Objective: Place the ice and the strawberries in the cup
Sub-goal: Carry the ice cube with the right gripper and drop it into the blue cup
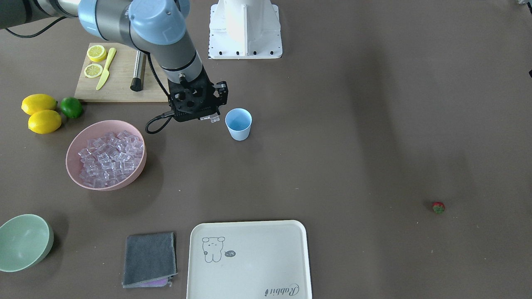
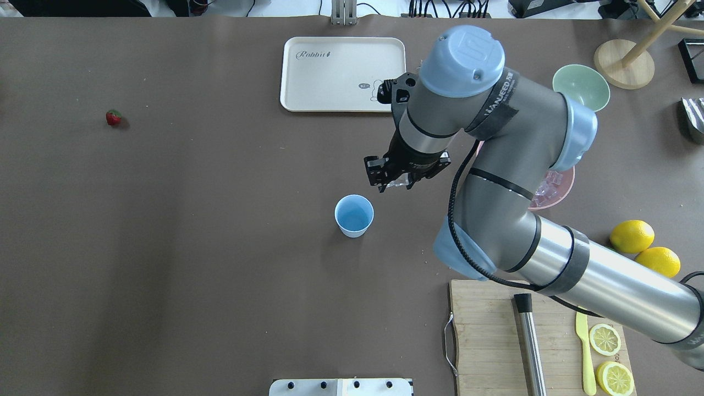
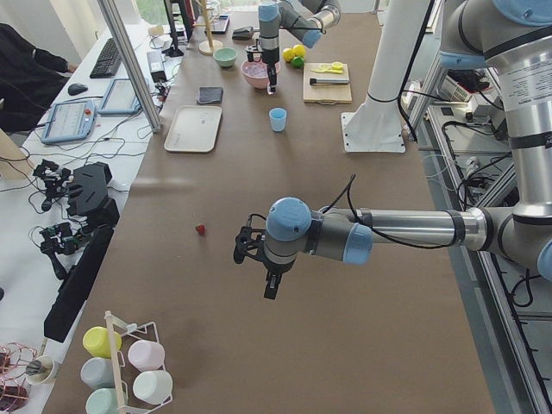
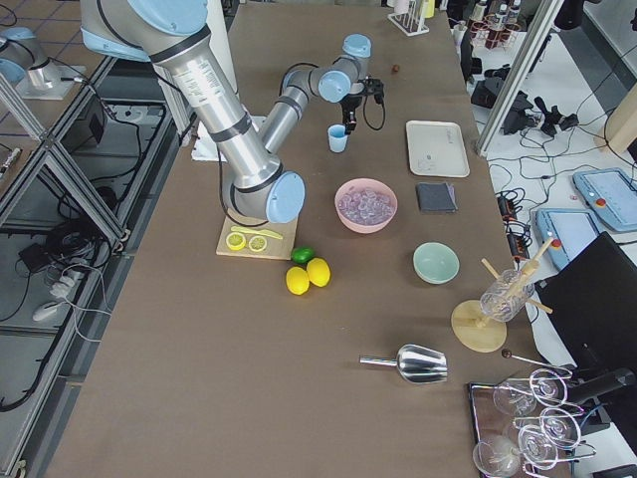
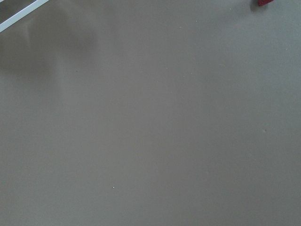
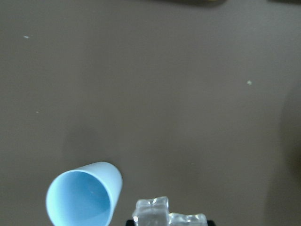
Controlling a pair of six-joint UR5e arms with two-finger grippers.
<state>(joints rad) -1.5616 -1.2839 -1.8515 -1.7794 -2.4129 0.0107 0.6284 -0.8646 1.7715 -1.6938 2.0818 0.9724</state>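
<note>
The light blue cup (image 1: pixel 238 123) stands upright and empty at mid-table; it also shows in the overhead view (image 2: pixel 354 215) and the right wrist view (image 6: pixel 84 195). My right gripper (image 1: pixel 210 118) hangs above the table just beside the cup, shut on clear ice cubes (image 6: pixel 153 212). The pink bowl (image 1: pixel 75 145) holds many more ice cubes (image 1: pixel 110 158). The tiny red strawberry (image 1: pixel 438 207) lies alone far off, also in the overhead view (image 2: pixel 113 117). My left gripper (image 3: pixel 271 289) hovers above the table near the strawberry (image 3: pixel 200 229); I cannot tell whether it is open or shut.
A cutting board (image 1: pixel 120 89) with lemon slices, a yellow knife and a metal rod lies behind the right arm. Two lemons (image 1: pixel 41 112) and a lime (image 1: pixel 71 107) sit beside it. A green bowl (image 1: pixel 23 243), grey cloth (image 1: pixel 149 259) and cream tray (image 1: pixel 249 259) line the operators' edge.
</note>
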